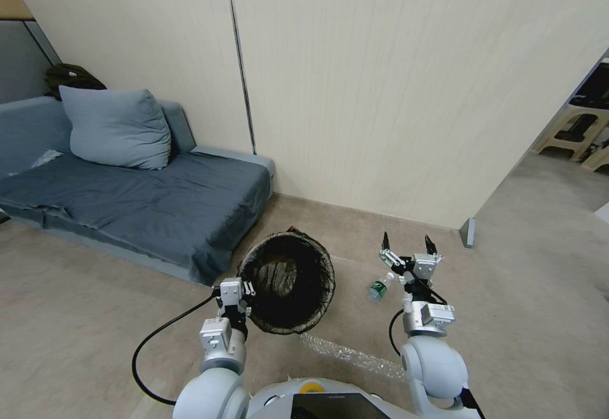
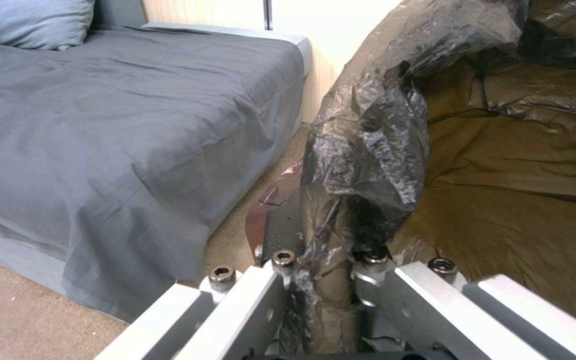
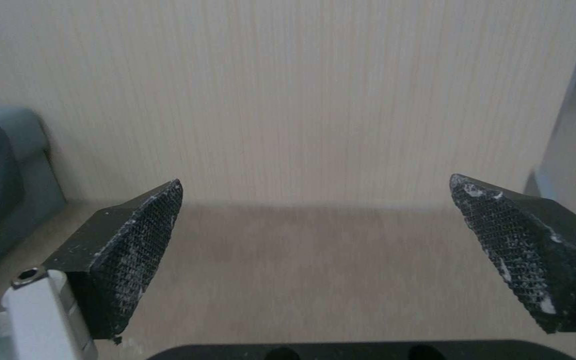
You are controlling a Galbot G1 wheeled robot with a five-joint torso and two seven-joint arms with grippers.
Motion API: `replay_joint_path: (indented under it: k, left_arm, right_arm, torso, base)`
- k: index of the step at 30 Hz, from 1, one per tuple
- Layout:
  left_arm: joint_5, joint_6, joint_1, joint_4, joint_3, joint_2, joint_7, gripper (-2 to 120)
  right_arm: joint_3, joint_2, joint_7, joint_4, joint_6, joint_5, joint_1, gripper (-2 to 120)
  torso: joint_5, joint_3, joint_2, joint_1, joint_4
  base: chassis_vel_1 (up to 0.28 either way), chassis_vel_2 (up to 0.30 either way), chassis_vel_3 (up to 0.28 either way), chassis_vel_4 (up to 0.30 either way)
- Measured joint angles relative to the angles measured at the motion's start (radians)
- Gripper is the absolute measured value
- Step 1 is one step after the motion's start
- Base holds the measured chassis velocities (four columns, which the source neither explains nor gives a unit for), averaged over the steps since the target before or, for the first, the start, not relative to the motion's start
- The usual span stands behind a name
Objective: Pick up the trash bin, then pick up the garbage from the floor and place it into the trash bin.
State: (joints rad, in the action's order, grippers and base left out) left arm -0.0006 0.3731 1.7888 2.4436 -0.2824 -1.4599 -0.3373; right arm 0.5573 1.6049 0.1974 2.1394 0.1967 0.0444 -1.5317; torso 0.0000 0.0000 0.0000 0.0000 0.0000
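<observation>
The trash bin [image 1: 288, 283], lined with a crinkly black bag, hangs tilted with its mouth towards me. My left gripper [image 1: 244, 290] is shut on its near-left rim. The left wrist view shows that gripper [image 2: 321, 260] pinching the bag-covered rim [image 2: 368, 150]. Garbage on the floor: a small clear bottle with a green label [image 1: 379, 287] between the bin and my right arm, and a strip of clear bubble wrap [image 1: 349, 355] near my base. A red scrap [image 1: 293, 229] peeks out behind the bin. My right gripper [image 1: 406, 241] [image 3: 328, 235] is open and holds nothing, just right of the bottle.
A low grey sofa [image 1: 158, 210] with a blue pillow [image 1: 117, 128] stands at the left, its corner close to the bin. The pale wood wall [image 1: 412, 89] runs behind. A plastic stool [image 1: 574, 128] stands in the opening at the far right. Bare floor lies to the right.
</observation>
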Motion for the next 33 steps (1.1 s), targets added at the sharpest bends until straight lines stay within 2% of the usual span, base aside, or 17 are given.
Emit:
replay_joint_path:
  k: [3,7,14,18,19,24,25,30,33]
  left_arm:
    - [0.001,-0.002,0.0,0.0,-0.003,-0.002,0.0,0]
    - [0.001,-0.003,-0.001,0.0,-0.005,-0.003,0.0,0]
    - [0.002,-0.005,-0.005,-0.009,0.0,-0.006,0.0,0]
    - [0.004,-0.006,-0.006,-0.012,0.006,-0.008,0.0,0]
    - [0.005,-0.006,-0.006,-0.013,0.006,-0.008,0.0,0]
    - [0.006,-0.007,-0.005,-0.013,0.004,-0.009,0.0,0]
    - [0.006,-0.007,-0.004,-0.013,0.004,-0.01,0.0,0]
    - [0.008,-0.007,0.0,-0.012,0.003,-0.01,0.0,0]
    - [0.008,-0.009,0.001,-0.011,0.002,-0.01,0.0,0]
  right_arm:
    - [-0.001,-0.002,0.052,-0.065,0.118,0.075,0.047,100]
    - [-0.002,-0.003,0.073,-0.09,0.165,0.106,0.066,100]
    - [-0.002,-0.003,0.077,-0.102,0.174,0.113,0.072,100]
    - [-0.002,-0.009,0.089,-0.183,0.193,0.147,0.109,100]
    - [-0.002,-0.014,0.095,-0.236,0.204,0.168,0.133,100]
    - [-0.002,-0.014,0.102,-0.292,0.211,0.182,0.157,100]
    - [-0.003,-0.014,0.107,-0.328,0.217,0.196,0.172,100]
    - [-0.002,-0.015,0.129,-0.475,0.239,0.249,0.237,100]
    - [-0.002,-0.015,0.132,-0.494,0.241,0.257,0.246,100]
  torso:
    - [0.0,0.0,0.0,0.0,0.0]
    - [-0.0001,0.0,0.0,0.0,0.0001]
    - [-0.0002,0.0,0.0,0.0,0.0]
    - [0.0001,0.0,0.0,0.0,-0.0001]
    - [0.0,0.0,0.0,0.0,0.0]
    - [-0.0009,0.0,0.0,0.0,-0.0001]
    - [0.0003,0.0,0.0,0.0,-0.0001]
    - [0.0002,0.0,0.0,0.0,0.0002]
    - [0.0,0.0,0.0,0.0,0.0001]
  base:
    - [0.0,0.0,0.0,0.0]
    - [0.0,0.0,0.0,0.0]
    - [0.0,0.0,0.0,0.0]
    - [0.0,0.0,0.0,0.0]
    - [0.0,0.0,0.0,0.0]
    - [0.0,0.0,0.0,0.0]
    - [0.0,0.0,0.0,0.0]
    - [0.0,0.0,0.0,0.0]
    - [0.0,0.0,0.0,0.0]
